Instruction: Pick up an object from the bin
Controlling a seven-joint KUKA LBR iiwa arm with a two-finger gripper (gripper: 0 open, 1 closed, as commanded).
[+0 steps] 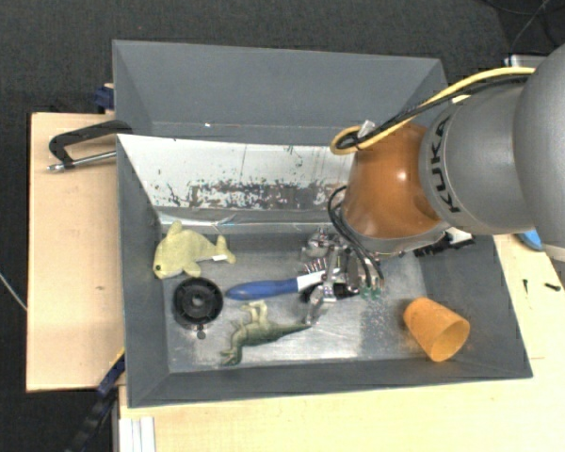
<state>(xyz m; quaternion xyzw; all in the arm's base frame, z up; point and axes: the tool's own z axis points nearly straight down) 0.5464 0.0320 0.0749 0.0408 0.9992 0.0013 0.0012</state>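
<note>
Down at the middle of the bin (139, 290) floor, the pincer (322, 288) is hanging low, right at the right-hand end of a blue stick (262, 290), which is lying flat and pointing left. Whether the pincer is spread or pressed together, nobody can tell from up here: its metal parts are blending into a tangle against the shiny floor, and it is not clear that it is touching the stick.

The arm (508, 149) is leaning in from the right, with its orange cover (391, 191) sitting just above the pincer and a yellow cable (452, 88) looping over it.

Just below the stick, a green lizard (259, 330) is sprawling, one end running up toward the pincer. To the left, a black disc (199, 299) is sitting just beside the stick's far end. Above that, a pale yellow plush fish (190, 252) is lying near the left wall. Off to the right, well apart from the rest, an orange cup (436, 328) is lying tipped on its side, its wider end pointing down and to the right.
</note>
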